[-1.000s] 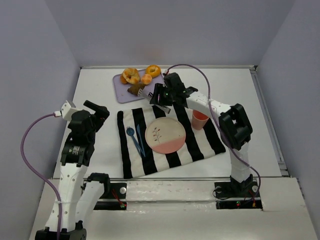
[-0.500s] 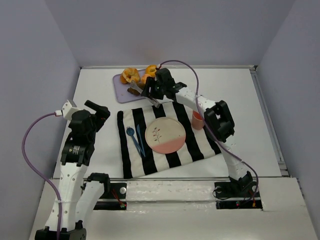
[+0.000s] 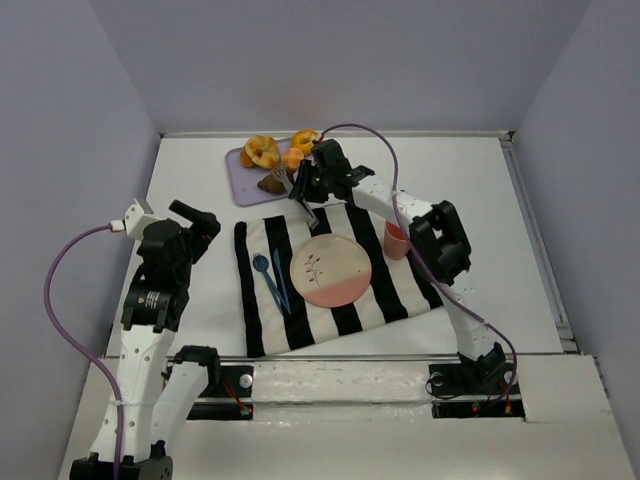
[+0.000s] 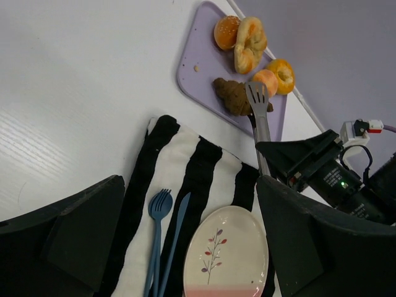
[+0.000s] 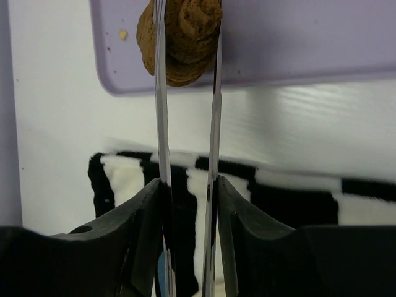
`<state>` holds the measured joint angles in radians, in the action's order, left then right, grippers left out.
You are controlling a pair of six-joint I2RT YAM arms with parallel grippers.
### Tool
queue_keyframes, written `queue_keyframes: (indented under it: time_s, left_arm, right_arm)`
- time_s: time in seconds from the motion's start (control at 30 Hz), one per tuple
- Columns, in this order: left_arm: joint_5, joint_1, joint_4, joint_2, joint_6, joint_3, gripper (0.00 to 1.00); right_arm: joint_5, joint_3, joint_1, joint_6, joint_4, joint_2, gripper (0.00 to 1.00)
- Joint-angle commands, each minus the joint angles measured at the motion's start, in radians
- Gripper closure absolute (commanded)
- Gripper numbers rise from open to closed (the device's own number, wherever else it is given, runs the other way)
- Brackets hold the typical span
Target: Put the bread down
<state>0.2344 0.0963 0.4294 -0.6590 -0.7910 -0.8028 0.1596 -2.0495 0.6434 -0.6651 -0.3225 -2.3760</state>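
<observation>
Two thin blades of the tongs (image 5: pixel 162 124) are pinching the brown bread (image 5: pixel 182 37) at the purple board (image 5: pixel 309 43)'s near edge. The bread's top is running out of frame, and whether it is lifted is unclear. The right gripper (image 5: pixel 185 204) is clamping the tongs, its arm stretching far forward. The left gripper (image 4: pixel 185 204) is hanging back, fingers spread wide.

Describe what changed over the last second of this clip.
The right end effector, gripping the tongs, swung left to the purple board; the tongs now straddle the brown bread. The left arm, plate, cup, cutlery and other breads stayed put.
</observation>
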Motion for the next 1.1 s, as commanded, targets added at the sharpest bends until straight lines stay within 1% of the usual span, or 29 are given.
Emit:
queue_keyframes:
  time_s: [0.0, 0.03, 0.07, 0.13, 0.17, 0.2, 0.23, 0.27, 0.3, 0.4, 0.43, 0.47, 0.53, 0.57, 0.63, 0.67, 0.7, 0.73, 0.77, 0.83, 0.9, 0.93, 0.97, 1.07]
  left_arm:
    - [-0.026, -0.001, -0.050, -0.001, 0.024, -0.006, 0.01]
    - [-0.038, -0.003, -0.053, -0.001, 0.029, -0.003, 0.01]
    - [-0.043, -0.003, -0.058, -0.002, 0.030, -0.003, 0.01]
    - [-0.050, -0.003, -0.060, -0.010, 0.030, 0.004, 0.01]
    - [-0.058, -0.003, -0.070, -0.014, 0.033, 0.005, 0.01]
    - [-0.067, -0.001, -0.075, -0.020, 0.038, 0.008, 0.01]
    - [-0.090, -0.001, -0.078, -0.043, 0.047, 0.007, 0.01]
    - [-0.102, -0.001, -0.087, -0.054, 0.052, 0.007, 0.01]
    - [-0.115, 0.003, -0.092, -0.082, 0.053, 0.004, 0.01]
    - [-0.142, 0.028, -0.124, -0.129, 0.050, 0.002, 0.01]
    - [-0.133, 0.069, -0.130, -0.161, 0.046, -0.006, 0.01]
    - [-0.126, 0.097, -0.144, -0.177, 0.033, -0.010, 0.01]
    - [-0.098, 0.153, -0.150, -0.229, 0.026, -0.036, 0.01]
    - [-0.071, 0.199, -0.149, -0.244, 0.016, -0.042, 0.01]
    - [-0.043, 0.242, -0.144, -0.278, 0.006, -0.061, 0.01]
    - [-0.038, 0.243, -0.146, -0.283, -0.004, -0.062, 0.01]
    - [-0.032, 0.269, -0.149, -0.287, -0.011, -0.064, 0.01]
    - [-0.024, 0.281, -0.149, -0.295, -0.020, -0.067, 0.01]
    - [0.000, 0.305, -0.147, -0.298, -0.022, -0.075, 0.01]
    - [0.020, 0.322, -0.146, -0.303, -0.030, -0.082, 0.01]
    - [0.029, 0.332, -0.144, -0.304, -0.028, -0.087, 0.01]
    - [0.034, 0.338, -0.141, -0.303, -0.027, -0.088, 0.01]
    - [0.048, 0.341, -0.127, -0.301, -0.027, -0.093, 0.01]
    - [0.075, 0.341, -0.112, -0.297, -0.024, -0.099, 0.01]
  right_arm:
    - [-0.037, 0.116, 0.010, 0.064, 0.092, 0.263, 0.79]
    - [-0.034, 0.167, 0.010, 0.088, 0.118, 0.312, 0.79]
    - [-0.032, 0.277, 0.010, 0.100, 0.164, 0.415, 0.79]
    - [-0.026, 0.397, 0.010, 0.125, 0.186, 0.522, 0.79]
    - [-0.025, 0.534, 0.010, 0.122, 0.188, 0.578, 0.79]
    - [-0.022, 0.610, 0.010, 0.118, 0.191, 0.637, 0.79]
    - [-0.009, 0.691, 0.019, 0.113, 0.209, 0.760, 0.79]
    - [-0.009, 0.774, 0.019, 0.107, 0.220, 0.825, 0.79]
    - [-0.012, 0.917, 0.019, 0.102, 0.221, 0.944, 0.79]
    - [-0.011, 1.086, 0.042, 0.085, 0.201, 1.101, 0.79]
    - [-0.002, 1.167, 0.042, 0.084, 0.197, 1.179, 0.78]
    - [0.006, 1.195, 0.068, 0.085, 0.174, 1.208, 0.77]
    - [0.017, 1.251, 0.078, 0.093, 0.146, 1.251, 0.76]
    - [0.021, 1.262, 0.090, 0.094, 0.117, 1.273, 0.76]
    - [0.046, 1.296, 0.105, 0.111, 0.105, 1.284, 0.75]
    - [0.060, 1.307, 0.120, 0.114, 0.103, 1.284, 0.74]
    - [0.075, 1.316, 0.121, 0.119, 0.102, 1.279, 0.73]
    - [0.098, 1.325, 0.134, 0.133, 0.100, 1.275, 0.68]
    - [0.097, 1.335, 0.134, 0.134, 0.083, 1.266, 0.67]
    - [0.063, 1.336, 0.144, 0.134, 0.063, 1.255, 0.64]
    - [0.034, 1.329, 0.144, 0.130, 0.034, 1.250, 0.58]
    - [0.011, 1.324, 0.144, 0.131, 0.028, 1.252, 0.51]
    - [-0.020, 1.307, 0.144, 0.133, 0.013, 1.261, 0.48]
    - [-0.064, 1.272, 0.144, 0.142, -0.015, 1.276, 0.48]
